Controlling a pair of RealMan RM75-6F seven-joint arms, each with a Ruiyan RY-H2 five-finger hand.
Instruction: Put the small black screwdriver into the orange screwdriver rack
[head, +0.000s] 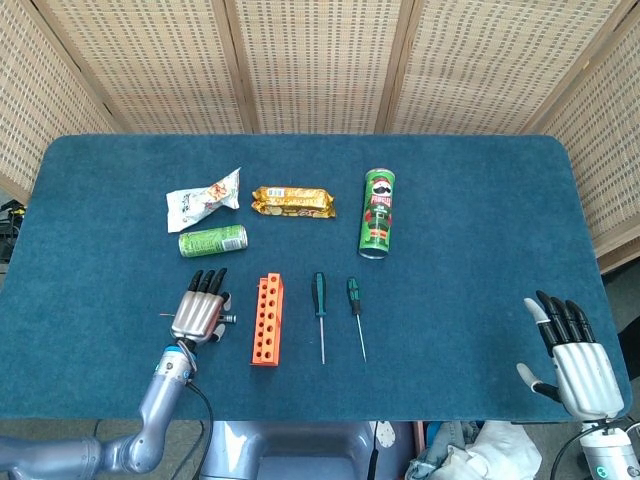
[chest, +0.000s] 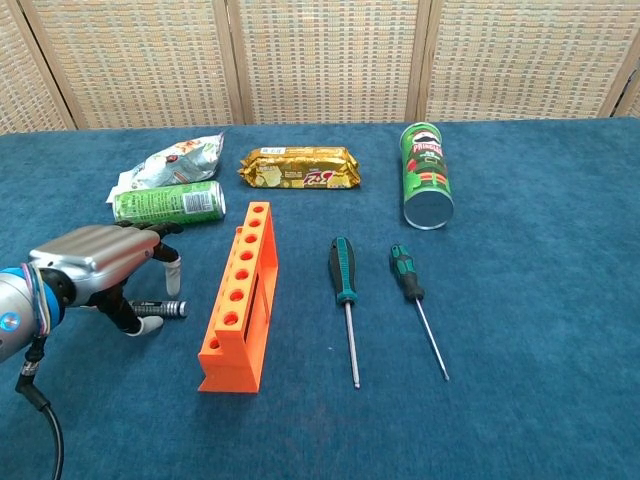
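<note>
The small black screwdriver (chest: 163, 309) lies flat on the blue cloth just left of the orange rack (chest: 241, 296), its tip pointing left. My left hand (chest: 98, 266) hovers palm-down over it, fingers apart, thumb below the tool and fingers above it, not lifting it. In the head view only the handle end and thin tip of the screwdriver (head: 227, 318) show, on either side of the left hand (head: 200, 311). My right hand (head: 574, 356) stays open at the table's front right edge, holding nothing.
Two green-handled screwdrivers (head: 320, 311) (head: 355, 312) lie right of the rack. Behind are a green can (head: 213, 241), a snack bag (head: 204, 198), a biscuit pack (head: 292, 201) and a Pringles tube (head: 377, 213).
</note>
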